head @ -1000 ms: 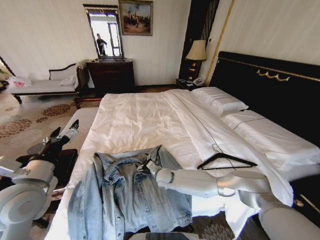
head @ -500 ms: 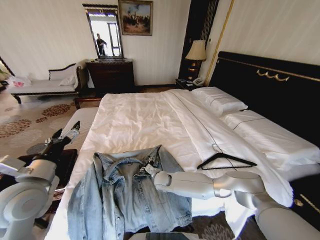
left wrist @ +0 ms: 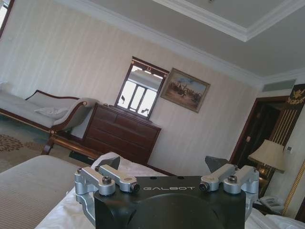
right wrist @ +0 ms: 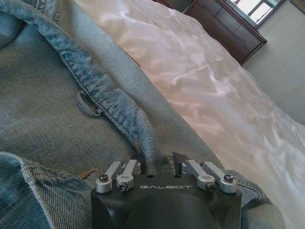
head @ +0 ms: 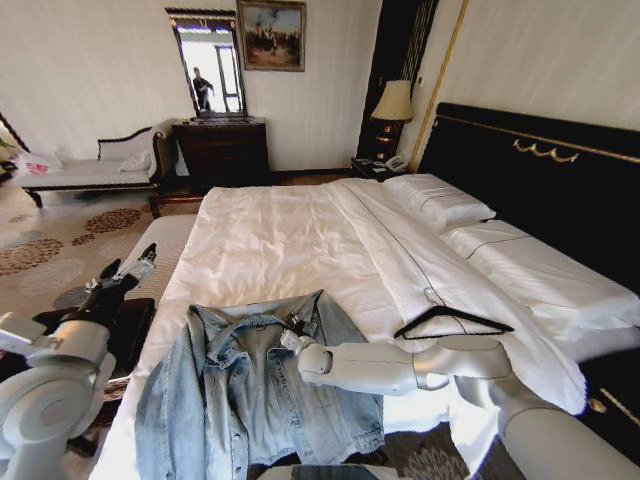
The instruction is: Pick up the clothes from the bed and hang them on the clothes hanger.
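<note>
The clothes, a faded light blue denim jacket (head: 250,400), lie spread open at the near end of the bed (head: 270,240), partly over its edge. My right gripper (head: 292,328) rests at the jacket's collar. In the right wrist view its fingers (right wrist: 137,164) close in on a fold of the collar (right wrist: 157,162) from both sides, not yet shut on the denim (right wrist: 57,109). The black clothes hanger (head: 455,322) lies flat on the white sheet just behind that arm. My left gripper (head: 128,268) is raised beside the bed on the left, open and holding nothing (left wrist: 164,164).
White pillows (head: 440,205) lean on the black headboard (head: 540,180) at the right. A padded bench (head: 160,250) runs along the bed's left side, above patterned carpet. At the far wall stand a daybed (head: 90,170), a dark dresser (head: 222,150) and a lamp (head: 393,103).
My right arm has slid a little left along the jacket's collar, and the left gripper has stayed put. The hanger has not moved.
</note>
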Motion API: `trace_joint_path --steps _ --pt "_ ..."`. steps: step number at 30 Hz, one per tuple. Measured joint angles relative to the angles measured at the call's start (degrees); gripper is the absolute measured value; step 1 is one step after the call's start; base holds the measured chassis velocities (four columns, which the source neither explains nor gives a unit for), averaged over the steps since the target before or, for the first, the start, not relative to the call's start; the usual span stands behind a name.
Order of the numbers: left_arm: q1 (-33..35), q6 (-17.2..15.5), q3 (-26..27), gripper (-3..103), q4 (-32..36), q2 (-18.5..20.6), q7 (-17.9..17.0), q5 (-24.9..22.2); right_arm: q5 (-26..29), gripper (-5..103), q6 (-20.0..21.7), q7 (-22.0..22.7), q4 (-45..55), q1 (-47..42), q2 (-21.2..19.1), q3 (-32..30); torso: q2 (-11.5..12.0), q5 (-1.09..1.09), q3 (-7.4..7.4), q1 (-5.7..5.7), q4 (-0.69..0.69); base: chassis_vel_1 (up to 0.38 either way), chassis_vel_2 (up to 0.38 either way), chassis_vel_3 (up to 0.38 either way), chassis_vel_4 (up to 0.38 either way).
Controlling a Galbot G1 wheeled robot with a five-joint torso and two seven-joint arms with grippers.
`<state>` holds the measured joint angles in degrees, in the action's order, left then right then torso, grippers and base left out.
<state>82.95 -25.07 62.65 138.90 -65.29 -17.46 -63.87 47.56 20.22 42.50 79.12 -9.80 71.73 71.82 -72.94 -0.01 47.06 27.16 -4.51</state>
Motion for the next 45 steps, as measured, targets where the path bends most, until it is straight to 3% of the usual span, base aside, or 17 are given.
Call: trace_joint_path --steps 7,10,21,32,45 --pt "-0.2 0.11 0.09 100 -0.49 -0.13 -0.03 -0.05 -0.68 6 -5.7 -2.15 -4.07 0.93 3.26 -1.67 0.0 0.0 0.0 0.0 -0.01 0.0 0.0 0.0 0.0" --pt "-0.26 0.24 0.17 100 -0.71 -0.1 -0.03 -0.04 -0.23 2 -7.5 -2.48 -5.93 1.44 4.73 -2.81 0.0 -0.01 0.0 0.0 0.0 0.0 0.0 0.0 0.0" --pt "0.1 0.59 0.57 100 -1.04 -0.39 0.04 0.02 3.97 2 -8.86 -2.56 -17.17 3.91 12.66 -6.06 0.0 0.0 0.0 0.01 0.0 0.0 0.0 0.0 0.0" --pt "1.34 0.73 1.3 100 -1.25 -1.01 0.27 0.18 1.84 2 -10.64 -2.4 -31.14 3.7 20.29 -10.19 0.0 0.0 0.0 0.01 0.01 0.0 0.0 0.0 0.0" --pt "1.38 0.78 0.11 100 -2.43 -1.34 0.46 0.69 -1.46 2 -11.17 -3.83 -41.02 3.36 20.63 -13.2 0.0 0.0 0.0 0.01 0.0 0.0 0.0 0.0 0.0"
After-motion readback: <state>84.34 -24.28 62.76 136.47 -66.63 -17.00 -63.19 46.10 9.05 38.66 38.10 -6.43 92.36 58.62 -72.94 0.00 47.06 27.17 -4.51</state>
